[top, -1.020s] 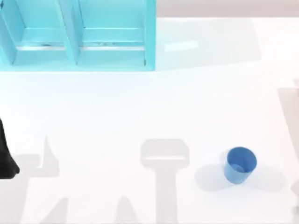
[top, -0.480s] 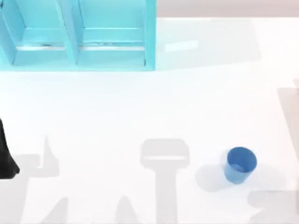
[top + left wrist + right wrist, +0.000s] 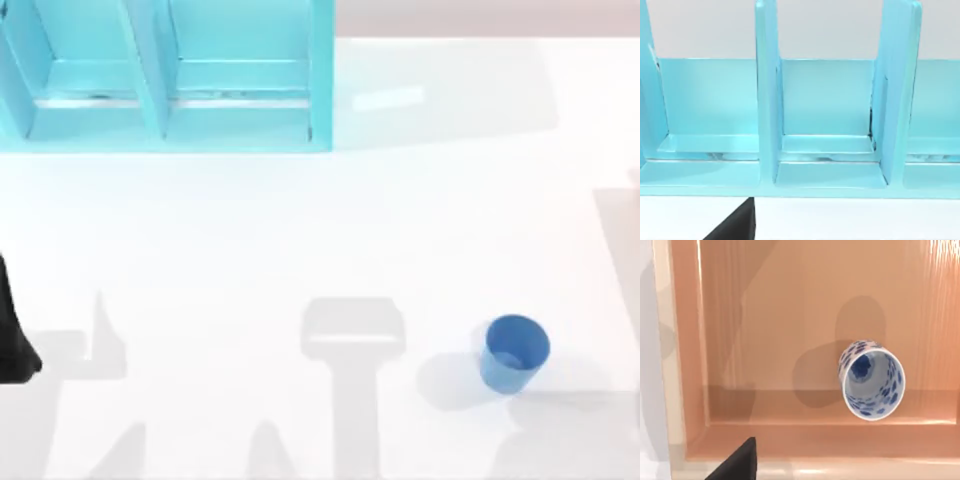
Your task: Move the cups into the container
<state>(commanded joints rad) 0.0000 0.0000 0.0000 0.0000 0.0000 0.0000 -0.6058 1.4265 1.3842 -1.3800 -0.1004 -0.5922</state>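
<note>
Patterned blue-and-white cup: placed inside tan container. Plain blue cup: left near bench's right front edge. Finger state of both grippers cannot be told.

The table is white. The tapered cup is plain blue; the other cup is white with dark-blue blotches. The shelf rack is pale turquoise, the tray peach-tan.

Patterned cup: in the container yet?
In. The patterned cup stands upright on the tan container's floor, inside its walls, mouth open and empty.
</note>
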